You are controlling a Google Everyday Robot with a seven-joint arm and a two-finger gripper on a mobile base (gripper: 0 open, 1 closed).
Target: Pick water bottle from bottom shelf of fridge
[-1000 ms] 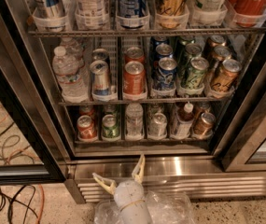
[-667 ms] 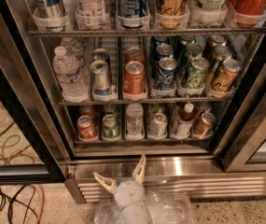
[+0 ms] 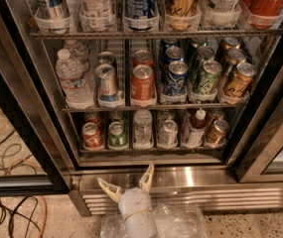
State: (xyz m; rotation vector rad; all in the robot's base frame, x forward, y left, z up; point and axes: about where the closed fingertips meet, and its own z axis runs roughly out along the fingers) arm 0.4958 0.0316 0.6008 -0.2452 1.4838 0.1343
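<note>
Your end effector (image 3: 126,182) is hovering low before the fridge (image 3: 195,176), its fingers (image 3: 147,176) spreading wide and holding nothing. The water bottle (image 3: 142,129) is standing upright on the bottom shelf (image 3: 151,151), beside a green can (image 3: 116,134).

free path from hand (image 3: 125,176) at grille (image 3: 215,195) (cans (image 3: 116,135) beside water bottle (image 3: 142,128))

Soda cans (image 3: 142,83), tangled cables (image 3: 4,213) on speckled floor (image 3: 260,226)

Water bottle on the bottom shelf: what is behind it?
Nothing shows behind the water bottle; its body covers the rest of that lane. The open gripper is below, in front of the grille.
</note>
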